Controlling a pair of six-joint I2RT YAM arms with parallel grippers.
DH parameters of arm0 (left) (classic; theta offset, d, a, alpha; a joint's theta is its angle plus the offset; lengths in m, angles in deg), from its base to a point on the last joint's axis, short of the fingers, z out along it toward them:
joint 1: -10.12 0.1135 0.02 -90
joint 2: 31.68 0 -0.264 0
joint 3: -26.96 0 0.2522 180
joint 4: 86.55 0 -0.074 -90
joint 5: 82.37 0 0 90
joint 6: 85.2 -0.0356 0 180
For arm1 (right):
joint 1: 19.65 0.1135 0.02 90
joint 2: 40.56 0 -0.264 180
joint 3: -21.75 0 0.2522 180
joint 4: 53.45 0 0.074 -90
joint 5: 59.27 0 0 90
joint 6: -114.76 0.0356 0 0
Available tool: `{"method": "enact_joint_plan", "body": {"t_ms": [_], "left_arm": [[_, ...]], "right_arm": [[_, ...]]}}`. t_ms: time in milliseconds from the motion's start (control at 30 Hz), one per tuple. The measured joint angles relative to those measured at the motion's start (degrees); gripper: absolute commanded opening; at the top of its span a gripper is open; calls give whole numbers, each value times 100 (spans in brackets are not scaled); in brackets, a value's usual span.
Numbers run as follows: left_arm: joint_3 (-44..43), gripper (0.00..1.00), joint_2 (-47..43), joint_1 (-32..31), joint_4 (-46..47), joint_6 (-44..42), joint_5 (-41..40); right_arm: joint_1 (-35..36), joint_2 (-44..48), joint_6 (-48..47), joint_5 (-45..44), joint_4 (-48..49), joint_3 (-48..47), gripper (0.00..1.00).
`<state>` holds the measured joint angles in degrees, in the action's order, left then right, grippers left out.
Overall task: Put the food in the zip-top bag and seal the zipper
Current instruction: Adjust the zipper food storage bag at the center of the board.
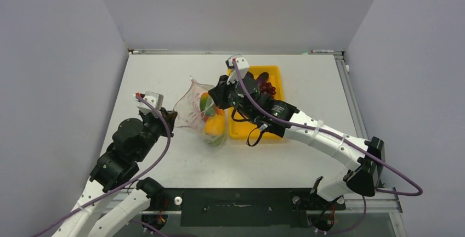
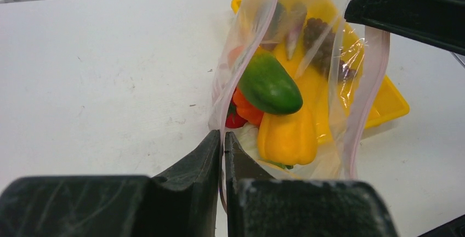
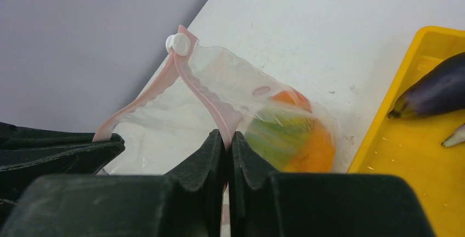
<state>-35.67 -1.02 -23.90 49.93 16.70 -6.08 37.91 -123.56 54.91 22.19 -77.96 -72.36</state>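
Observation:
The clear zip-top bag [image 1: 192, 108] stands with its mouth held open between my two arms. Inside lie a yellow pepper [image 2: 288, 135], a green piece [image 2: 268, 86], an orange pepper [image 2: 247, 108] and a red tomato [image 2: 234, 120]. My left gripper [image 2: 224, 135] is shut on the bag's near mouth edge. My right gripper [image 3: 228, 136] is shut on the pink zipper [image 3: 194, 91], below its white slider [image 3: 176, 43]. Purple-red grapes [image 1: 267, 88] and a dark eggplant [image 3: 433, 91] lie in the yellow tray [image 1: 274, 75].
The yellow tray [image 2: 392, 102] sits just to the right of the bag, under my right arm [image 1: 307, 130]. Grey walls close in the table on the left, back and right. A metal rail [image 1: 351, 100] runs along the table's right edge.

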Motion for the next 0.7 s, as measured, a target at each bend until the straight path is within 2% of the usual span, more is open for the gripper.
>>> {"method": "enact_joint_plan", "body": {"t_ms": [167,367,700], "left_arm": [[-4,3,275,13,-7,37,-24],[-4,2,855,44,-116,90,-68],[-4,1,660,74,-129,109,-63]], "right_arm": [[-15,-35,-11,-236,192,494,5],[-90,-487,46,-264,190,966,5],[-94,-568,-13,-262,15,704,5]]}}
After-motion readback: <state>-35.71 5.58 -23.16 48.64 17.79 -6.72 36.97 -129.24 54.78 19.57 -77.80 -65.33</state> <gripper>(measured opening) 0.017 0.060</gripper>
